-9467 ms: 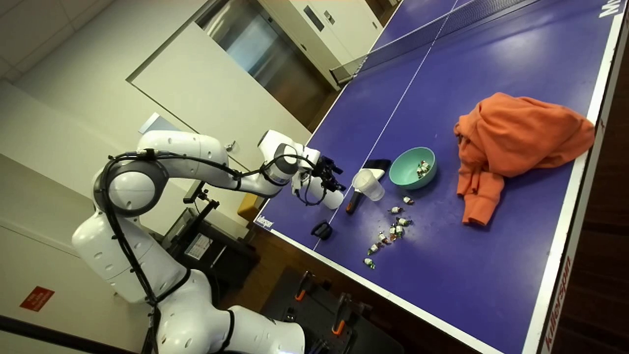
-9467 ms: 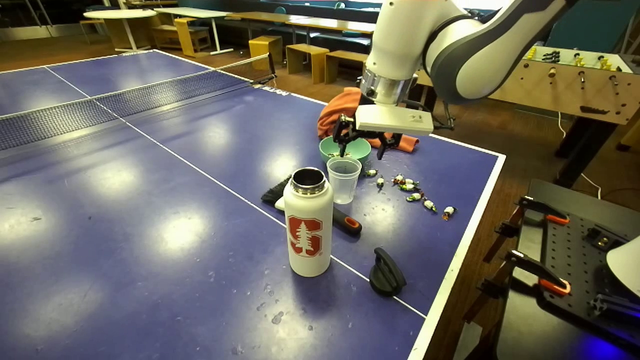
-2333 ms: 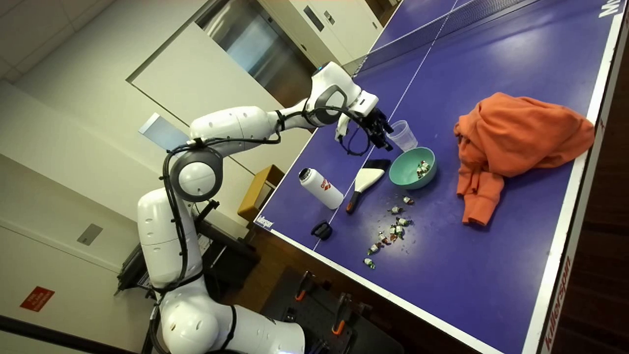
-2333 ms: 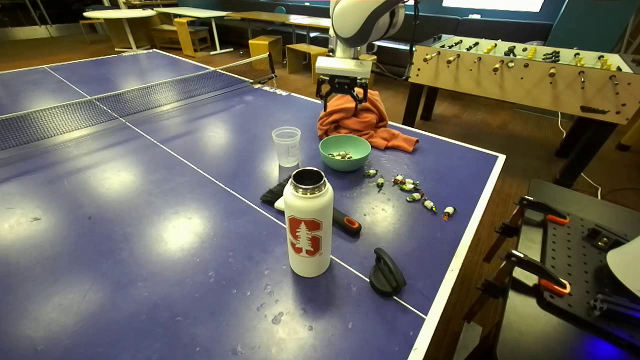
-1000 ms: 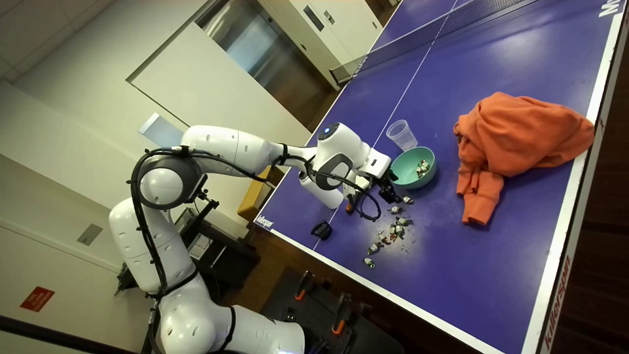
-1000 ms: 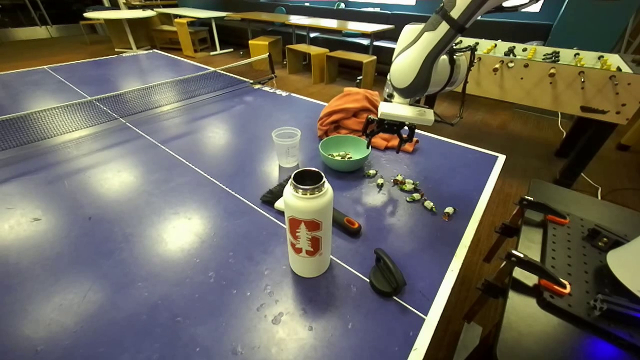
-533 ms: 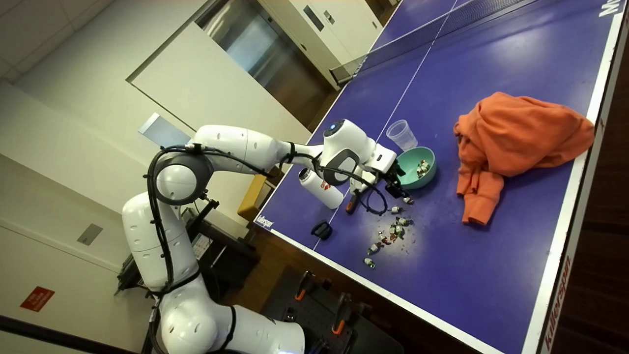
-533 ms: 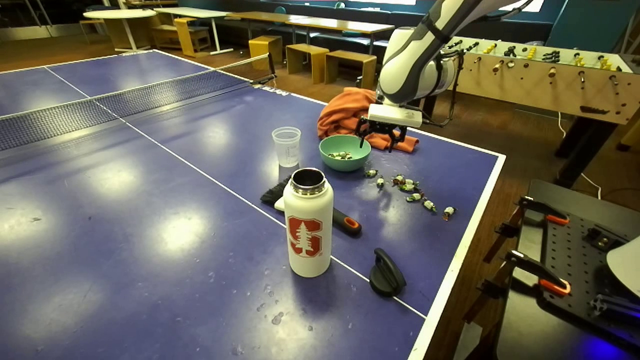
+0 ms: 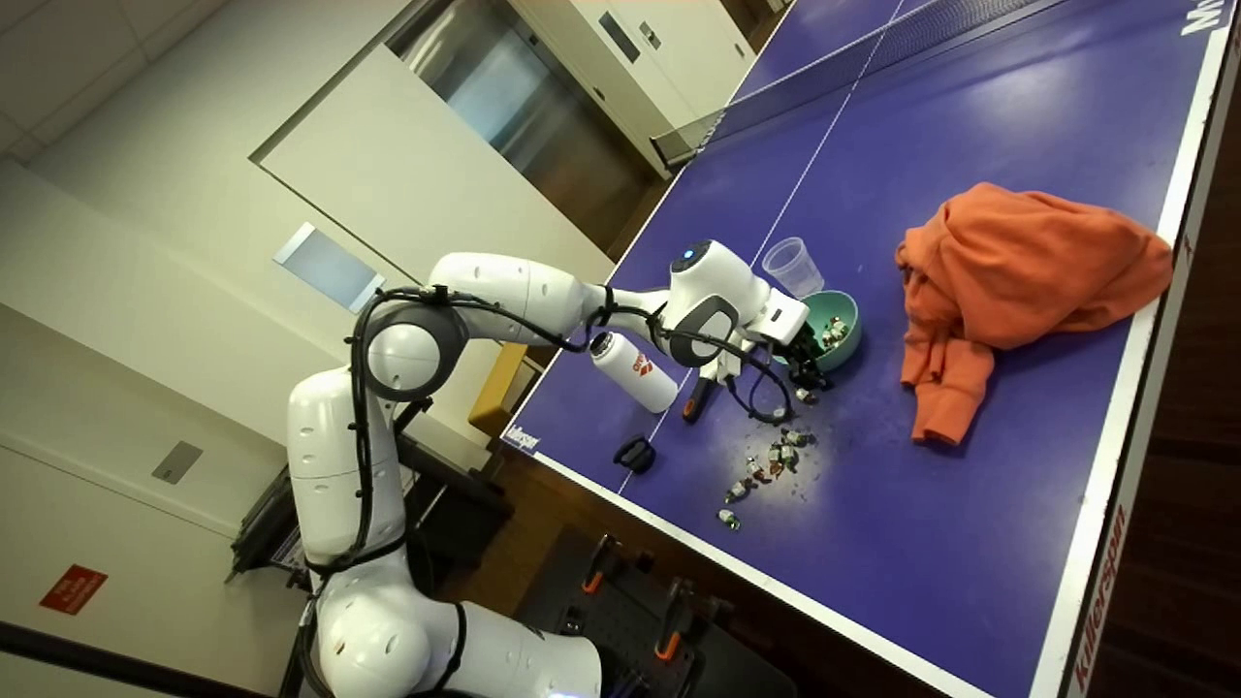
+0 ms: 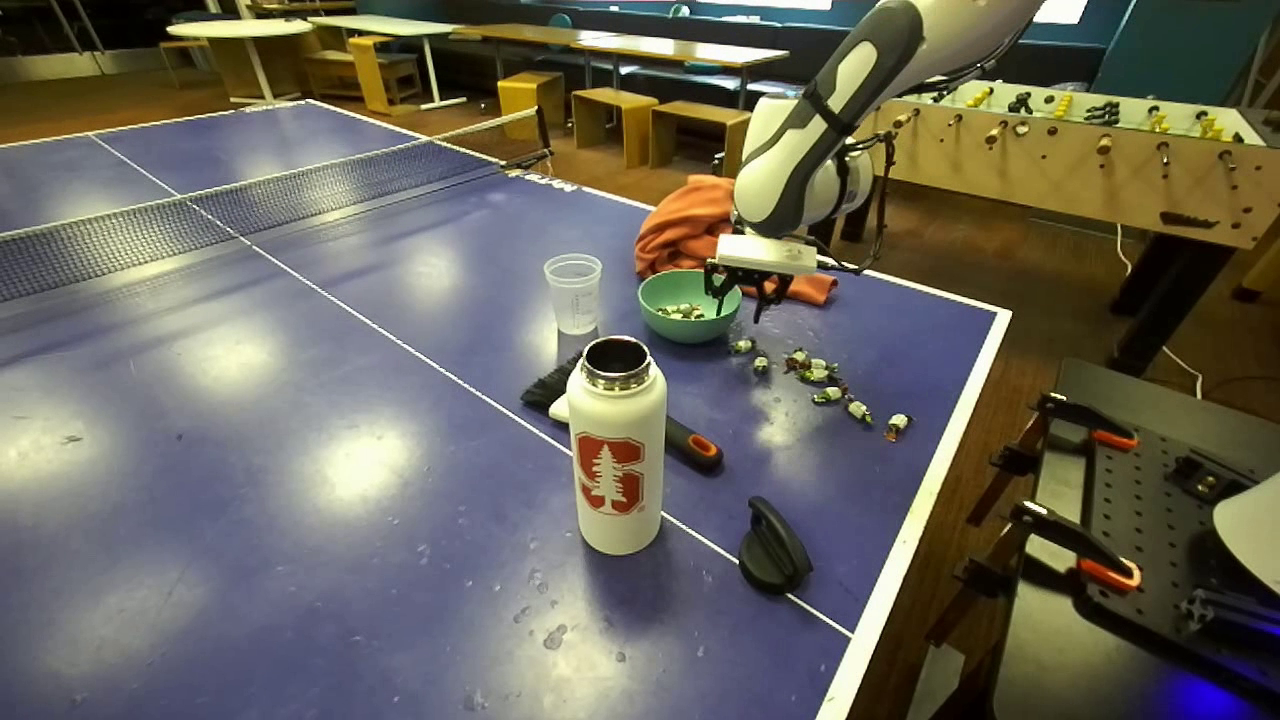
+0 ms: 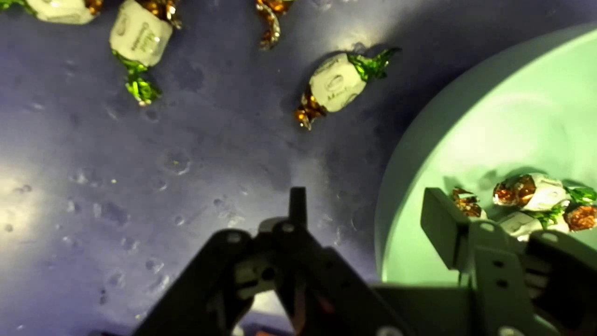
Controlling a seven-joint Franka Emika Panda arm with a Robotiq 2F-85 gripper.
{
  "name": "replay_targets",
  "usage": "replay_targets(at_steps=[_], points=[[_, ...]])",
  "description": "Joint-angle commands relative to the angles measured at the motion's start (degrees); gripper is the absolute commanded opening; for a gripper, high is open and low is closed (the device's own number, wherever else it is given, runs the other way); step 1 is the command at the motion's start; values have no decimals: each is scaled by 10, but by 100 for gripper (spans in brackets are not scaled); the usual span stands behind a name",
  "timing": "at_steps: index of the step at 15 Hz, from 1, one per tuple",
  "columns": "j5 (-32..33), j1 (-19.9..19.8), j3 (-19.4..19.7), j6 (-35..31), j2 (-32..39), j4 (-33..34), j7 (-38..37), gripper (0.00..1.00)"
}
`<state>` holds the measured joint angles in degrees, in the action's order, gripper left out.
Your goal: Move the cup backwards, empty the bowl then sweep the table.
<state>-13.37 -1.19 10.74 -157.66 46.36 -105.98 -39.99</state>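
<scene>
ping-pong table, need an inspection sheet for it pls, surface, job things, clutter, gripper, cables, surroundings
Surface: blue table with white lines, glare patches and small spots; what the spots are, cannot tell.
Job's things: cup upright, apart from the bowl; bowl upright, holding wrapped candies, not yet emptied.
Clutter: loose candies, brush, uncapped white bottle, black lid, orange cloth.
Gripper: open; in the wrist view the bowl's rim shows between its jaws; contact cannot be told.
Cables: black, running along the robot arm, looping out near its end; snags: nothing seen.
Surroundings: foosball table, wooden stools.
</scene>
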Motion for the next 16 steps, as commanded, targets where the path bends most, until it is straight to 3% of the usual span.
replay_targets(at_steps=[1,6,11,16], points=[[-1,13,13,29,21,37,-14,34],[-1,16,12,25,22,43,-10,0],[17,42,38,26,-13,22,-17,2],[102,124,137,50,-69,-17,-57,2]])
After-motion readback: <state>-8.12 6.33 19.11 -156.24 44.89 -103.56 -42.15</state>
